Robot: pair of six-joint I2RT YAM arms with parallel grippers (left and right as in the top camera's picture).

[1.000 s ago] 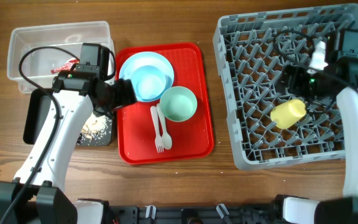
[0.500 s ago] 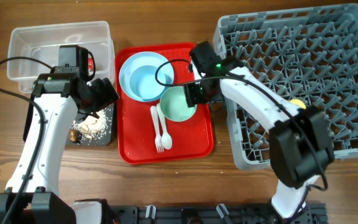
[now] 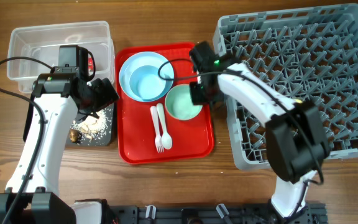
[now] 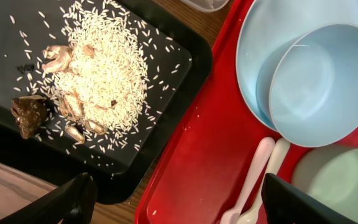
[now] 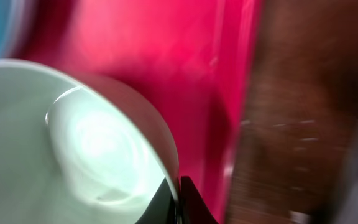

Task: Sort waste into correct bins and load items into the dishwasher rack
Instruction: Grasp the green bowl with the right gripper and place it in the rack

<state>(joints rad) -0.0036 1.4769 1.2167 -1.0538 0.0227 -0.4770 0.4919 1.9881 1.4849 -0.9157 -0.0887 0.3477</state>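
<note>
My right gripper (image 3: pixel 199 94) (image 5: pixel 177 200) is shut on the right rim of the mint green bowl (image 3: pixel 181 103) (image 5: pixel 73 143), which stands on the red tray (image 3: pixel 194 140). Its two fingers pinch the thin wall from inside and outside. My left gripper (image 3: pixel 102 93) (image 4: pixel 179 205) hangs open over the seam between the black bin (image 3: pixel 104 138) (image 4: pixel 17 37) and the red tray, holding nothing. The light blue bowl (image 3: pixel 148 82) (image 4: pixel 328 87) sits in the pale blue plate (image 3: pixel 128 65) (image 4: pixel 253 50). The white fork and spoon (image 3: pixel 161 127) (image 4: pixel 260 180) lie side by side.
Rice and brown food scraps (image 4: pixel 98 81) lie heaped in the black bin. The clear tub (image 3: pixel 42 37) stands at the back left with a red wrapper (image 3: pixel 91 61) inside. The grey dishwasher rack (image 3: pixel 328 56) fills the right side, close to the red tray's edge.
My right arm swung from the rack to the red tray and shut on the mint bowl's rim, nudging it right. My left gripper drew back from the plate toward the black bin.
</note>
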